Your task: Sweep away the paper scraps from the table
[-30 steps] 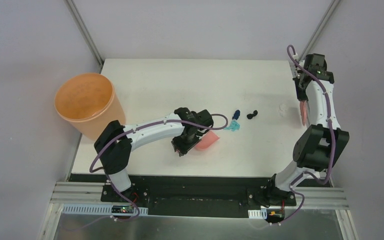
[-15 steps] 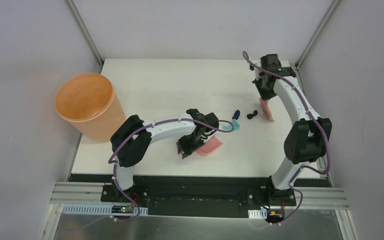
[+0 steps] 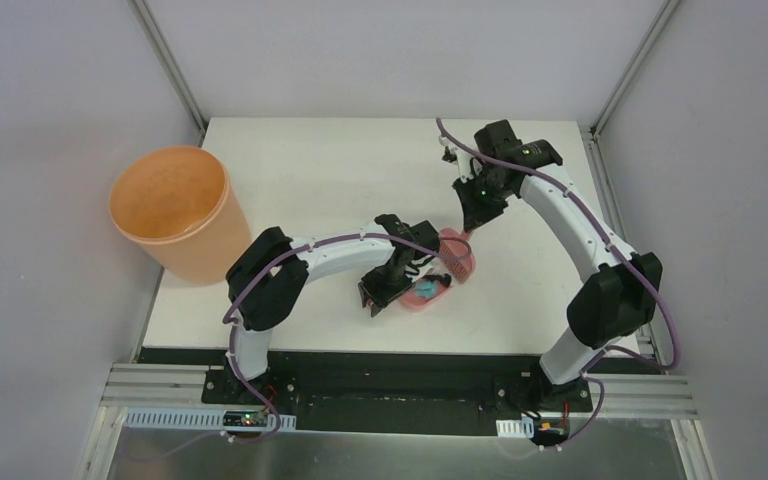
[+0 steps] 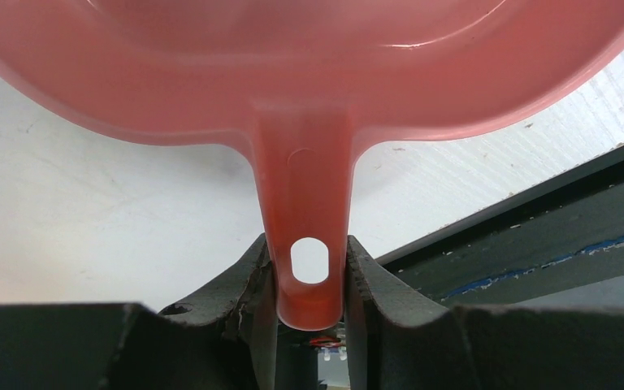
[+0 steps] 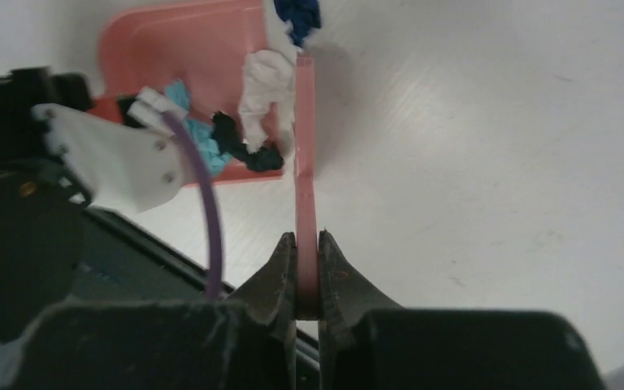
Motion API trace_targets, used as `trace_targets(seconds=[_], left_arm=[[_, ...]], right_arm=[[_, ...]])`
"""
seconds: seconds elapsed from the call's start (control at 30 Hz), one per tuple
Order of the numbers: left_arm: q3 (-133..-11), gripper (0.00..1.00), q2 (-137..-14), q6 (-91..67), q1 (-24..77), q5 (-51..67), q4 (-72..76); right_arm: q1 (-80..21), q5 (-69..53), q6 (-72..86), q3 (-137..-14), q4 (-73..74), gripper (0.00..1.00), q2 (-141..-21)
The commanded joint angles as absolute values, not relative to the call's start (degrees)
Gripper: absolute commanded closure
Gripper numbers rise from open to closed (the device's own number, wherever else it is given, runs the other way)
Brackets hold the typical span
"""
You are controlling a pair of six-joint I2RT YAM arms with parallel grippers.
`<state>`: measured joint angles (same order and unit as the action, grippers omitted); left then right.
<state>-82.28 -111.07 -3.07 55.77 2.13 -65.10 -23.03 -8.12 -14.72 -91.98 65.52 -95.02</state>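
My left gripper [image 3: 382, 290] [image 4: 309, 253] is shut on the handle of the pink dustpan [image 3: 427, 293] [image 4: 309, 73], which lies on the white table [image 3: 310, 170]. My right gripper [image 3: 468, 218] [image 5: 307, 241] is shut on the pink hand brush [image 3: 457, 256] [image 5: 305, 154], whose head stands at the dustpan's mouth. In the right wrist view, paper scraps lie in the dustpan [image 5: 179, 49]: a teal one [image 5: 205, 148], a black one [image 5: 248, 150], and a white one [image 5: 264, 81] against the brush; a dark blue one [image 5: 301, 15] at the top edge is still outside it.
A big orange bucket [image 3: 175, 210] stands on the table at its left edge. Metal frame posts [image 3: 165, 60] rise at the back corners. The black front edge [image 3: 360, 352] runs just in front of the dustpan handle.
My right arm swung left from the table's far right with the brush, pushing the teal and black scraps into the dustpan. My left gripper shifted the dustpan slightly right.
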Motion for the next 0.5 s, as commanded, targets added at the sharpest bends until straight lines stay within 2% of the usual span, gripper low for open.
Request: trace_targets(seconds=[0.0,0.13,0.27,0.47], left_arm=[[-83.77,1.0,-111.12,-2.02,55.32,3.85,-63.52],[-83.09,1.0,-110.58,-2.11,55.37,3.27,-62.95],[-81.29,1.0,-108.63,-2.56,55.37,2.28,-62.2],[-79.68,1.0,-104.11,-4.24,55.34,1.42,-64.49]], right_arm=[[-23.12,-26.17,-11.51,-91.91,71.89,1.0,-91.61],[-21.72,-32.16,-11.3,-93.17,73.86,1.0,-90.65],[-18.47,-32.6,-12.03,-98.31,76.25,1.0,-91.46],[-16.26,-21.66,-12.26,-103.68,72.63,1.0,-92.8]])
